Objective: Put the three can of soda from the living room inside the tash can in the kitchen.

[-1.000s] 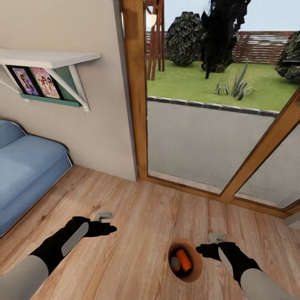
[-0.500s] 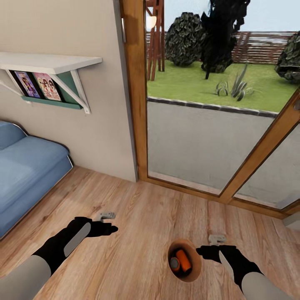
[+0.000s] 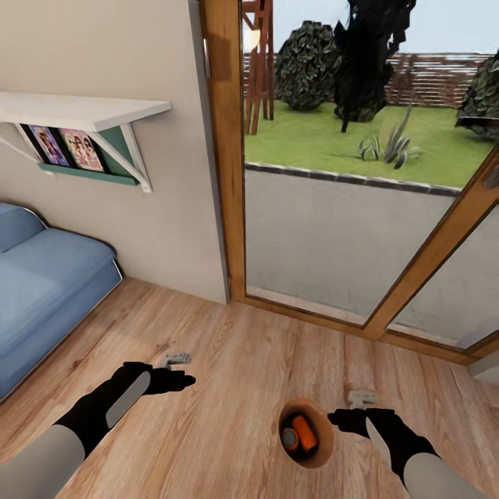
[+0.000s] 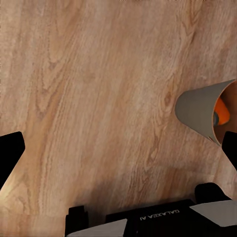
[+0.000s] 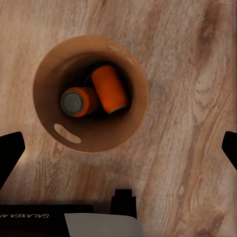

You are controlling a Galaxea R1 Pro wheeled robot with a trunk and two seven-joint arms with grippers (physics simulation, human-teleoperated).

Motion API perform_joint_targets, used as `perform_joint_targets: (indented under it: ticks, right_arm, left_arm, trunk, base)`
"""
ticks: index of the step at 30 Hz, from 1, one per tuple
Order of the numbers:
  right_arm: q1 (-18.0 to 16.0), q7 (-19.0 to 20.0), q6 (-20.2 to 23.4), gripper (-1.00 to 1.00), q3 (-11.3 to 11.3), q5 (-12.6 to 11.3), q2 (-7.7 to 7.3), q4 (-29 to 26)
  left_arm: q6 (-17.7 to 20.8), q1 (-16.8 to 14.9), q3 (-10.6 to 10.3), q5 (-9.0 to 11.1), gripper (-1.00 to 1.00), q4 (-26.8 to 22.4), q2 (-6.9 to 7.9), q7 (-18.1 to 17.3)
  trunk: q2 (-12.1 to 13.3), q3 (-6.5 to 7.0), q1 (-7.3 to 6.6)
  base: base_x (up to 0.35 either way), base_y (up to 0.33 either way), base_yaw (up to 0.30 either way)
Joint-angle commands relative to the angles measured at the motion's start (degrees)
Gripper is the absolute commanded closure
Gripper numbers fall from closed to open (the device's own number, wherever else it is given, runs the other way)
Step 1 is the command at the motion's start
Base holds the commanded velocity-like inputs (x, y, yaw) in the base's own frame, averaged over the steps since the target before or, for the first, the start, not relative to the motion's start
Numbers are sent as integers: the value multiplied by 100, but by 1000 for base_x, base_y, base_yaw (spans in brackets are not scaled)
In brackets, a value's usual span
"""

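Here, a small round copper-brown bin (image 3: 306, 433) is seen standing upright on the light wood-plank floor (image 3: 235, 360) in the head view, directly in front of the robot and just beside the right end effector (image 3: 345, 417). Two bright-orange cylindrical soda cans with grey metal ends are contained in it: in the right wrist view, one can (image 5: 109, 89) is shown on its side and a second can (image 5: 79, 101) is tilted with its grey end toward the camera, the two touching. An oval handle hole (image 5: 66, 134) is visible near the rim.

The right end effector is held released, its black fingertips (image 5: 11, 150) being spread wide at opposite edges of the right wrist view, with the bin between and below them and nothing grasped.

The left end effector (image 3: 181, 380) is also held released above bare floor, well apart from the bin; in the left wrist view the bin (image 4: 203, 111) is seen from the side.

A blue upholstered sofa (image 3: 41, 291) is located against the wall beneath a white bracketed shelf (image 3: 83, 111). A wood-framed glass door (image 3: 229, 173) is located ahead.
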Motion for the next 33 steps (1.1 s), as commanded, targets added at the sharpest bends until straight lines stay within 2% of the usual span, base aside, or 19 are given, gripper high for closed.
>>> perform_joint_targets:
  ticks: [1,8,17,33]
  right_arm:
    - [0,0,-1,-100,-1,0,-8,-1]
    - [10,-5,7,-100,-10,0,-42,-9]
    - [39,0,36,-100,-9,0,-111,-9]
    - [94,0,21,-100,-5,0,-117,-4]
  left_arm:
    - [-5,0,0,0,-100,2,0,1]
    - [-89,0,0,0,-100,93,0,0]
    - [-374,0,0,0,-100,519,6,-1]
    - [-650,4,-8,0,-100,980,9,-9]
  trunk:
    - [42,19,-23]
    - [323,144,-176]
    - [684,306,-374]
    - [1325,593,-725]
  base:
    - [0,0,0]
    - [0,0,0]
    - [0,0,0]
    - [0,0,0]
